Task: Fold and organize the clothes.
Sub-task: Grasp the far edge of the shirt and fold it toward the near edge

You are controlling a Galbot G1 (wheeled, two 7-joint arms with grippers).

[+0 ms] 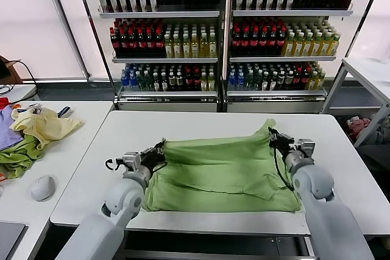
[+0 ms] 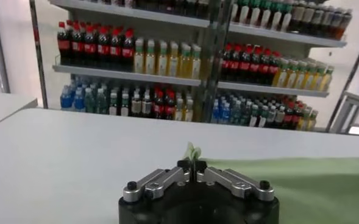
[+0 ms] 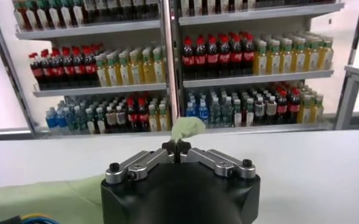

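Note:
The light green shirt (image 1: 222, 165) lies spread on the white table (image 1: 183, 126), partly folded, its print hidden. My left gripper (image 1: 159, 148) is shut on the shirt's far left corner, and a pinch of green cloth (image 2: 192, 152) sticks out between its fingertips. My right gripper (image 1: 272, 134) is shut on the far right corner, lifted a little off the table, and a tuft of cloth (image 3: 187, 128) shows above its jaws. Both grippers hold the far edge taut between them.
A second table at the left holds a pale yellow garment (image 1: 42, 125), an olive-green one (image 1: 18, 155), a purple one (image 1: 6, 127) and a grey mouse-like object (image 1: 42, 187). Shelves of bottles (image 1: 219, 28) stand behind. Another white table (image 1: 372, 74) is at the far right.

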